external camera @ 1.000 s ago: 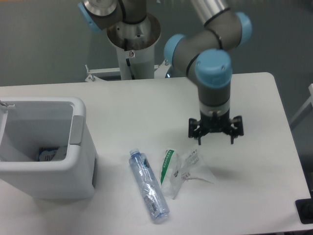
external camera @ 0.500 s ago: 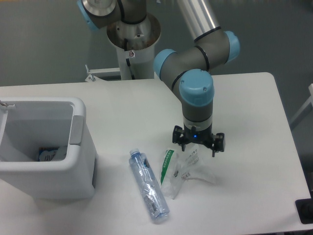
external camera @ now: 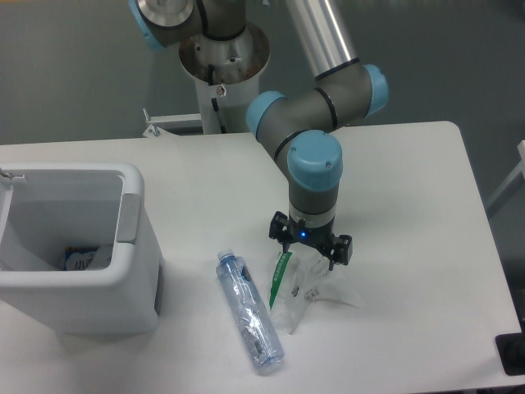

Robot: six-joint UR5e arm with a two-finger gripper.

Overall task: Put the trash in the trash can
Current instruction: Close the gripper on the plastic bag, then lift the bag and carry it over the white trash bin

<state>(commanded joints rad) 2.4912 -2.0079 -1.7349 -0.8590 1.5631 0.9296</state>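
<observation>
The gripper, fingers spread open, hangs directly over the crumpled wrapper, the crushed bottle lying at its eight o'clock.

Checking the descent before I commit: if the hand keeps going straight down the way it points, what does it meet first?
Most likely the crumpled clear wrapper, near its upper edge by the green strip. The hand is open directly above it. Height is hard to judge from one view.

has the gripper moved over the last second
Yes. The gripper has shifted left and down in the camera view, toward the trash can. It began out to the right of the wrapper and now hangs open directly over it.
</observation>
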